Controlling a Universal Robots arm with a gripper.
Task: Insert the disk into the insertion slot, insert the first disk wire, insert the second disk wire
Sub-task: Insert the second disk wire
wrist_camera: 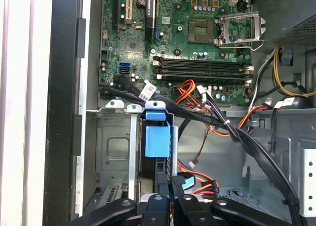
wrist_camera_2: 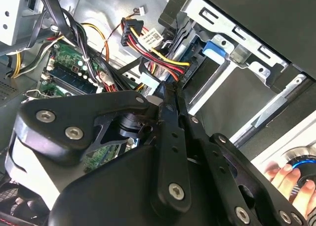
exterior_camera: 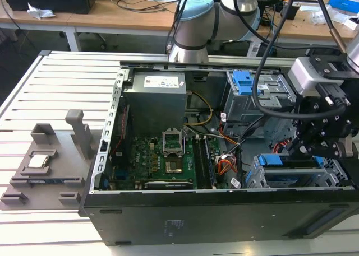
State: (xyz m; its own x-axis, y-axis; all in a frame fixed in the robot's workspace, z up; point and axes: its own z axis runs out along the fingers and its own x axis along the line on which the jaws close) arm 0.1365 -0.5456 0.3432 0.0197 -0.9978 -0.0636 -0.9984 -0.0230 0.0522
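Overall: an open computer case [exterior_camera: 168, 217] lies on a slatted white table [exterior_camera: 50, 93], seen from above in the exterior view.
Far left: a grey fixture tray [exterior_camera: 42, 172] sits on the table beside the case.
Centre: a green motherboard [exterior_camera: 162, 163] fills the case floor, with a grey power supply [exterior_camera: 154, 102] above it in the frame.
Right of centre: a bundle of orange wires [exterior_camera: 226, 167] lies next to the board.
Lower right: the insertion slot [exterior_camera: 255, 177], a silver drive cage, holds the disk [exterior_camera: 291, 162], whose blue carrier edge shows inside the bay.
Right edge: the gripper [exterior_camera: 314, 147] hangs directly above the disk's rear end, close to it.
Fingers: in both wrist views the black fingers [wrist_camera: 173, 186] are pressed together, tips at a cluster of red and yellow cabling [wrist_camera_2: 163, 63] behind the disk; whether they pinch a plug cannot be told.
Upper right: a taller grey cage with a blue latch [exterior_camera: 244, 82] stands behind.
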